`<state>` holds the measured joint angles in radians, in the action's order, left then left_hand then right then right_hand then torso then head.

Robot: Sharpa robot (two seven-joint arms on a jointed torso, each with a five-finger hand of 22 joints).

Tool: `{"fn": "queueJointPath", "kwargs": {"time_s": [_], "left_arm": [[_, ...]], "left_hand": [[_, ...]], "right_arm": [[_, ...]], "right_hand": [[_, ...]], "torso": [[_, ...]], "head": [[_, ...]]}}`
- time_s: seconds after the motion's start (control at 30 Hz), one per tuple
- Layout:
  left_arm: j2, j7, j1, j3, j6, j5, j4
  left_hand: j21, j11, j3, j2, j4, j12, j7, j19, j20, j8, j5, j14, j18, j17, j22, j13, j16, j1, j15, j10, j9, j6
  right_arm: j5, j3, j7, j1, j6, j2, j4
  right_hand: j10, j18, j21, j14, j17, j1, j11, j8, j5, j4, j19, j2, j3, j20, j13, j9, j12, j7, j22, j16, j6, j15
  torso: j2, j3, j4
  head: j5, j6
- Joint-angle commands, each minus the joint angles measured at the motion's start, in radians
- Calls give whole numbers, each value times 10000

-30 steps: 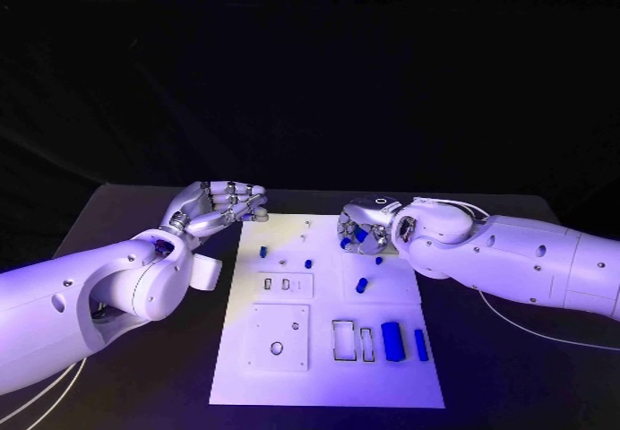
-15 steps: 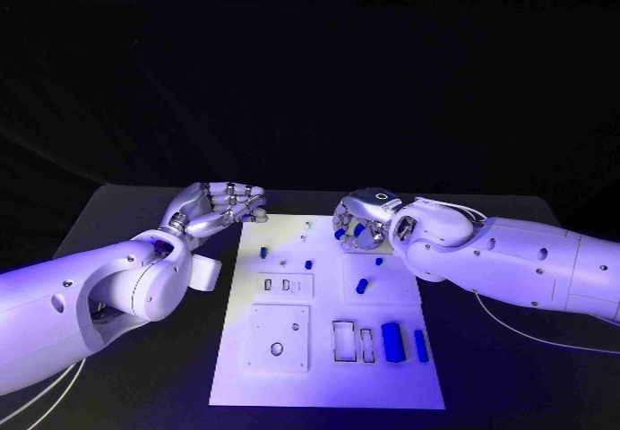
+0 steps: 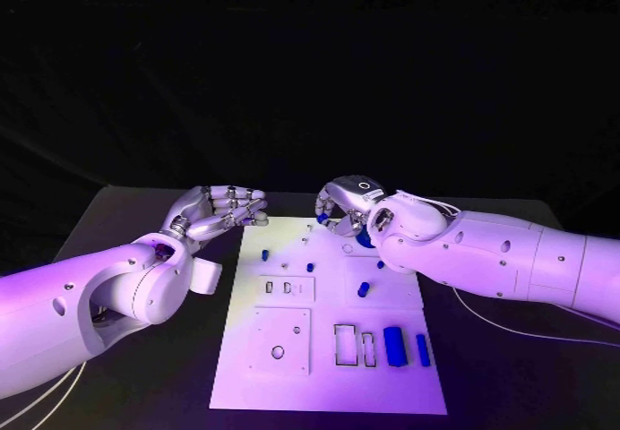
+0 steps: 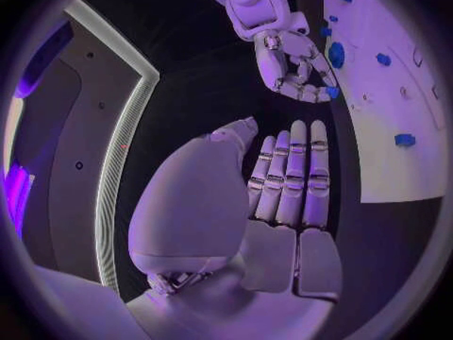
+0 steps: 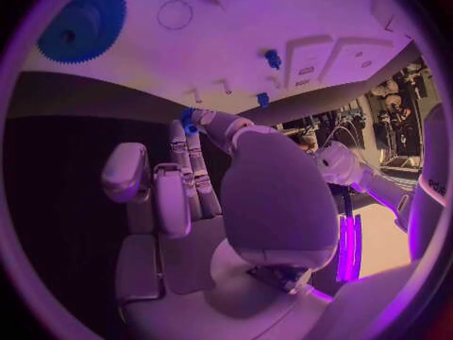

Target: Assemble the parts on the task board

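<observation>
The white task board (image 3: 330, 376) lies in the middle of the table. My right hand (image 3: 344, 204) hovers over its far edge and pinches a small blue part (image 5: 187, 121) at its fingertips; the left wrist view shows the same blue part (image 4: 331, 92). A blue gear (image 5: 83, 21) lies on the board below that hand, partly hidden in the head view. My left hand (image 3: 219, 210) hangs by the board's far left corner, fingers loosely bent, holding nothing. Small blue pegs (image 3: 265, 253) (image 3: 310, 265) stand near the far end.
Another small blue piece (image 3: 363, 288) lies mid-board. Two blue bars (image 3: 394, 344) (image 3: 421, 348) sit beside empty rectangular slots (image 3: 344, 344) near the front right. A square plate with a hole (image 3: 279, 351) is at the front left. Black table (image 3: 129, 224) surrounds the board.
My right hand has moved toward the far left with the small blue part in its fingertips. The left hand has stayed where it was.
</observation>
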<state>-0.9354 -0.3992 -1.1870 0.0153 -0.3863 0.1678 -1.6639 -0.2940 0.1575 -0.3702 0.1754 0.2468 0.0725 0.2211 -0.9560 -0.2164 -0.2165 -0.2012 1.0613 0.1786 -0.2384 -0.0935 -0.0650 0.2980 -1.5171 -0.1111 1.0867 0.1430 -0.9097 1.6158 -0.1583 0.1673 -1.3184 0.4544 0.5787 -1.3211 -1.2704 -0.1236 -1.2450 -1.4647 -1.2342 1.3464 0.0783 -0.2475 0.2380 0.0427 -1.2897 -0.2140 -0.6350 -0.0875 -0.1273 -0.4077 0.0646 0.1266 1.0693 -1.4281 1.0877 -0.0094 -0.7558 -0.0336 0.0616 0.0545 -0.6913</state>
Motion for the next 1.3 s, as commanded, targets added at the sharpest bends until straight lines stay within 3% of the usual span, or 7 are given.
{"fn": "queueJointPath", "kwargs": {"time_s": [0.03, 0.3, 0.97, 1.3], "left_arm": [[26, -31, -15, -9, 198, -64, -40], [43, -13, -22, -10, 215, -69, -51], [44, -3, -59, -12, 226, -70, -56], [58, 1, -83, -12, 245, -70, -63]], "left_hand": [[-30, 79, -62, 58, 19, -68, 38, -41, -28, 34, 53, -10, 39, -13, 8, 10, -47, 40, -18, 7, -15, 13], [-30, 79, -62, 58, 19, -68, 38, -41, -28, 34, 53, -10, 39, -13, 8, 10, -47, 40, -18, 7, -15, 13], [-22, 79, -83, 64, 6, -72, 37, -32, -31, 38, 54, -25, 38, -20, 15, 9, -62, 36, -21, 9, -16, 11], [-22, 79, -83, 64, 6, -72, 37, -32, -31, 38, 54, -25, 38, -20, 15, 9, -62, 36, -21, 9, -16, 11]], "right_arm": [[119, 2, 244, -7, 133, -166, 161], [43, 2, 281, -4, -203, -435, 377], [-23, -9, 276, 36, -615, -621, 550], [-34, -16, 321, 55, -801, -769, 767]], "right_hand": [[-271, 192, -37, -496, -7, 127, -184, -50, 50, -3, -33, 203, -63, -17, -119, -32, 8, 22, -4, -38, 0, -67], [-275, 188, -30, -496, -12, 54, -181, -74, 43, 6, -10, 176, -54, -24, -123, -83, 9, 20, -9, -49, -19, -59], [-270, 184, -23, -495, -11, -16, -181, -94, 39, 19, 11, 154, -40, -29, -126, -132, 5, 14, -13, -58, -40, -57], [-253, 180, -12, -492, -4, -52, -177, -95, 40, 28, 28, 145, -37, -32, -125, -154, -3, 15, -25, -60, -68, -54]], "torso": [[-26, -16, 26], [-65, -63, 102], [-77, -58, 87], [-86, -75, 118]], "head": [[0, -14], [9, -32], [-70, -80], [-107, -92]]}}
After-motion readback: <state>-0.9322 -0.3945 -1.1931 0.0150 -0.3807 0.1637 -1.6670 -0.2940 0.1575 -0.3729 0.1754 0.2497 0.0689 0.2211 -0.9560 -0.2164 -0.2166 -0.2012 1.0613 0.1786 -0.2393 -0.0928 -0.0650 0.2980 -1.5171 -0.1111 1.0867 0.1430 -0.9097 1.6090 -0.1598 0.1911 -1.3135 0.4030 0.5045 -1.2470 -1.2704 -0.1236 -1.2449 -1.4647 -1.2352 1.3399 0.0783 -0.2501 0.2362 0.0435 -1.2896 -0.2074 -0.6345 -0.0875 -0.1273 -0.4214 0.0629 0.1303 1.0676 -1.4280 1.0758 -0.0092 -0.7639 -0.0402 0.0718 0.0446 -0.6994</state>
